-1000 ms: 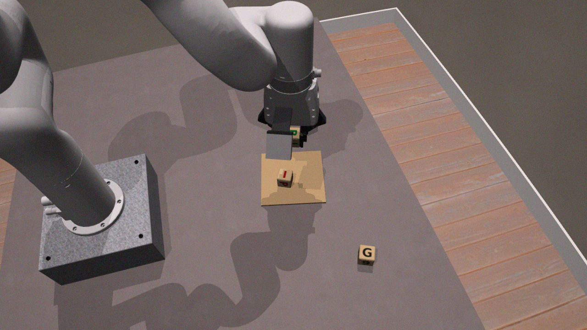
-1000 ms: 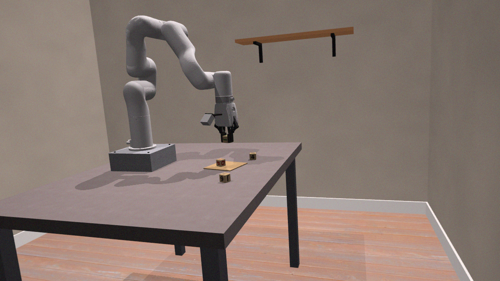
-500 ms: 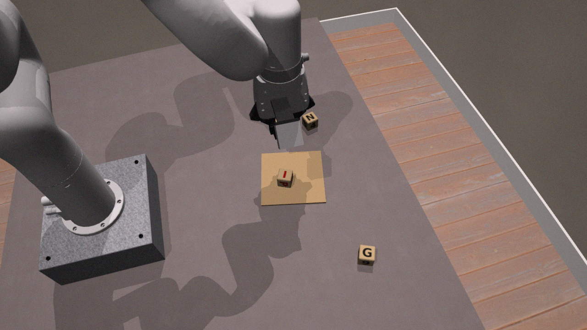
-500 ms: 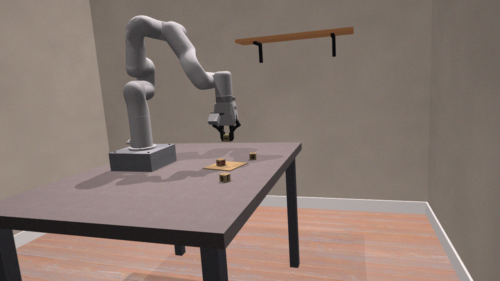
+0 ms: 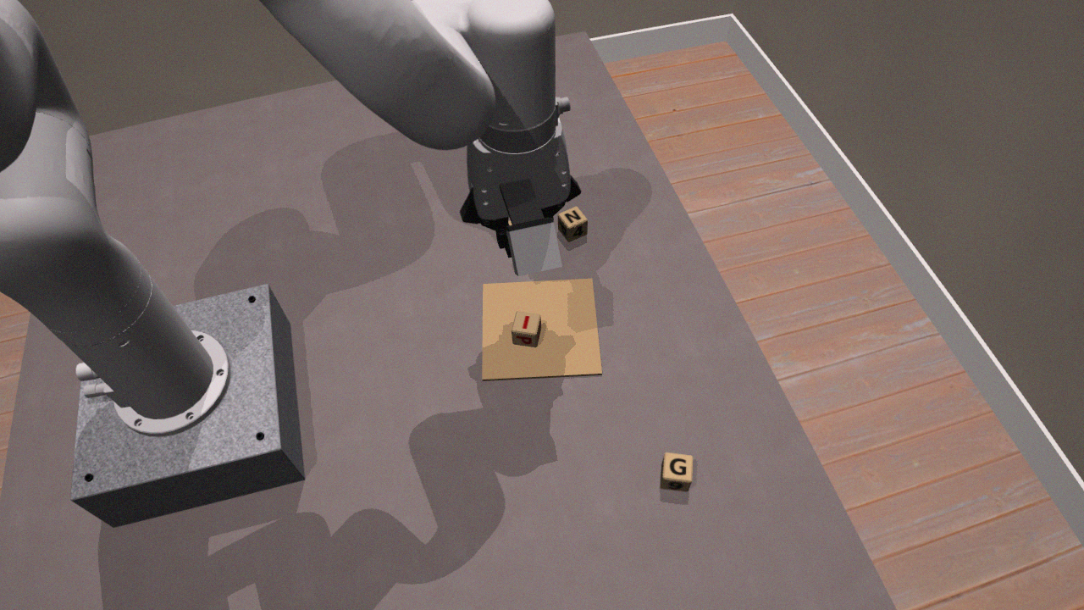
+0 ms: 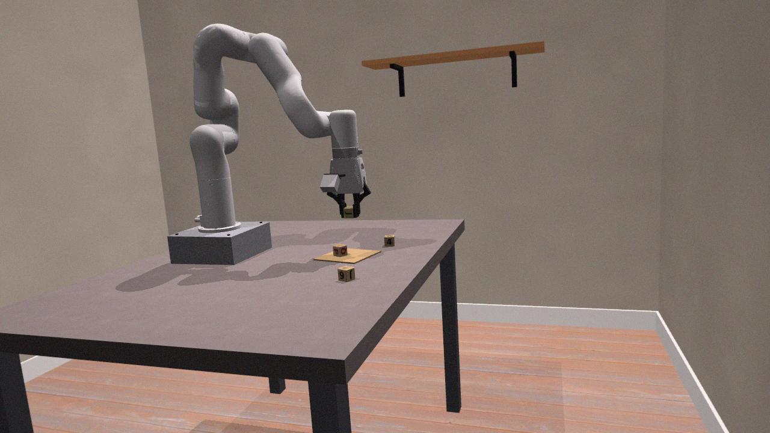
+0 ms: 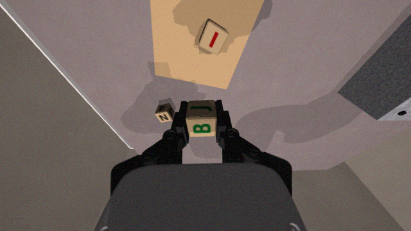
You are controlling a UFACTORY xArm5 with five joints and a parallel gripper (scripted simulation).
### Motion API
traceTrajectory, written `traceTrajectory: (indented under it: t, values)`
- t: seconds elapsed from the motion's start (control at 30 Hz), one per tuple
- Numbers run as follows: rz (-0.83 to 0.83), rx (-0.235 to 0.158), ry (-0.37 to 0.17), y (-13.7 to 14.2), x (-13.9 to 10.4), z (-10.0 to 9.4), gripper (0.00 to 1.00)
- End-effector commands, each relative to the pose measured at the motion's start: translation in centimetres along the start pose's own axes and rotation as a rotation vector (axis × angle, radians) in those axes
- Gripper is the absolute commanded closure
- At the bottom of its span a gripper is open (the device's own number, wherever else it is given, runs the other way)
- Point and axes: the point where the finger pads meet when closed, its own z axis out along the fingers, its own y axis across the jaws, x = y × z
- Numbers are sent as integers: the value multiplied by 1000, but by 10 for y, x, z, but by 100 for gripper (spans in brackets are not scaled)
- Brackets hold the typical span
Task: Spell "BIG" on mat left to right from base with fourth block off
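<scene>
My gripper (image 6: 349,211) (image 7: 201,110) is shut on the B block (image 6: 349,212) (image 7: 201,127), whose green B faces up. It holds the block well above the table, beyond the mat's far edge in the top view, where the camera housing hides the block. The I block (image 5: 526,328) (image 6: 339,249) (image 7: 213,37) sits flat on the tan mat (image 5: 502,363) (image 6: 352,259) (image 7: 167,68) with its red I up. The G block (image 5: 677,471) (image 6: 346,273) lies off the mat with G up. The N block (image 5: 572,223) (image 6: 389,240) (image 7: 164,113) lies off the mat with N up.
The robot's grey base block (image 5: 250,386) (image 6: 201,247) stands on the table (image 5: 363,394) (image 6: 177,312), to the left of the mat in the top view. The N block stands close to the gripper in that view. The table's edge runs beyond the N and G blocks.
</scene>
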Motion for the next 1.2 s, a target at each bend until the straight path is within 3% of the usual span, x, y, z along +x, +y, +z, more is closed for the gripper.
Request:
traceTrajectory:
  t: [0.0,0.23,0.63,0.93,1.17]
  values:
    - [0,3,0,-1,0,1,73]
    - [0,3,0,-1,0,12,73]
    - [0,4,0,-1,1,67,73]
    - [0,4,0,-2,2,89,73]
    - [0,4,0,-2,2,94,73]
